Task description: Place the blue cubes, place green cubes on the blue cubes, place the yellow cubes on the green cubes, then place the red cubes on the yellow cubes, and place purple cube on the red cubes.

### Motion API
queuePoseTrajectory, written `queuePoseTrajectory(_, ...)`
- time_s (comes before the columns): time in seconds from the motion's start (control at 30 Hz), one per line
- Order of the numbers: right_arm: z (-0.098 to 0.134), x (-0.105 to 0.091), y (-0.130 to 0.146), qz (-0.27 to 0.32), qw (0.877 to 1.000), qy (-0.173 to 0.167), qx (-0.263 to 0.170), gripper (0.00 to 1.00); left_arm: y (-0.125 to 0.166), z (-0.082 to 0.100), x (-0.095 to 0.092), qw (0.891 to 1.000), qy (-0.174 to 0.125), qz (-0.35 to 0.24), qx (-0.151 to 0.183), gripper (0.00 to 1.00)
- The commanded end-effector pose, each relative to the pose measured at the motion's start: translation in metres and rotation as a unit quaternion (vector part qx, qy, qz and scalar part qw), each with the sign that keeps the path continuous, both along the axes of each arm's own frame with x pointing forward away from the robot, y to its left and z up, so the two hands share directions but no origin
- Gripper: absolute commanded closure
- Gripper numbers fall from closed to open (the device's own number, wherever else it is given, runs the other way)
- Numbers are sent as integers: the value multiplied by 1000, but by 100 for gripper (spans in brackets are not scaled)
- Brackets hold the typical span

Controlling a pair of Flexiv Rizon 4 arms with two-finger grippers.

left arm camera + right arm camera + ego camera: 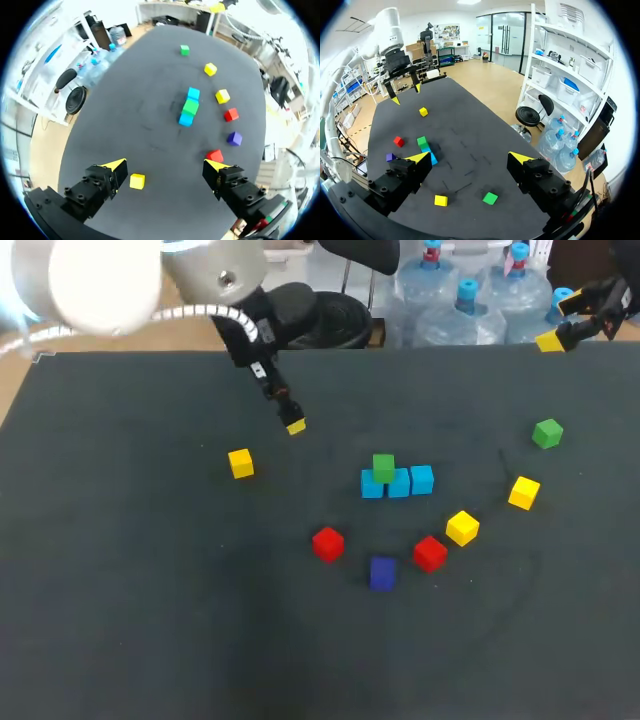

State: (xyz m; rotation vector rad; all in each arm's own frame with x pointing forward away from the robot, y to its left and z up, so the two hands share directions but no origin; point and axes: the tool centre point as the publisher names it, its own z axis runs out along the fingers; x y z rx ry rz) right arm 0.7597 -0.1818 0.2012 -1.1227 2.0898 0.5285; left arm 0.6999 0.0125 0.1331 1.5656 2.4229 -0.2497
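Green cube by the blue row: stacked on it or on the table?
Stacked: the green cube sits on top of the blue cubes, not on the table.

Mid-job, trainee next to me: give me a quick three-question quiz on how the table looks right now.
1. How many green cubes sit on the row of blue cubes?
2. True or false: the left gripper is shut on a yellow cube.
3. Which lies nearest the purple cube? A) a red cube B) the loose green cube C) a blue cube

Key
1. One green cube.
2. False. Its fingers are open, and the yellow cube lies untouched on the table.
3. A, the red cube.
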Motion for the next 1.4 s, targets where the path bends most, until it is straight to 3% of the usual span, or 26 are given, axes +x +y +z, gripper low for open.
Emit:
queuePoseTrajectory(0.03, 0, 0, 0, 0, 1000, -1, 0, 0, 3, -7, -8, 898, -189, 158, -366, 0)
queuePoseTrajectory(0.17, 0, 0, 0, 0, 1000, -1, 0, 0, -7, -4, 6, 893, -199, 155, -372, 0)
queuePoseTrajectory(0.47, 0, 0, 0, 0, 1000, -1, 0, 0, -13, 25, 36, 908, -181, 119, -359, 0)
queuePoseTrajectory(0.63, 0, 0, 0, 0, 1000, -1, 0, 0, -14, 36, 34, 921, -152, 83, -348, 0)
queuePoseTrajectory(1.4, 3, -1, 3, 12, 1000, -3, -9, 0, -14, 36, 34, 921, -152, 83, -348, 0)
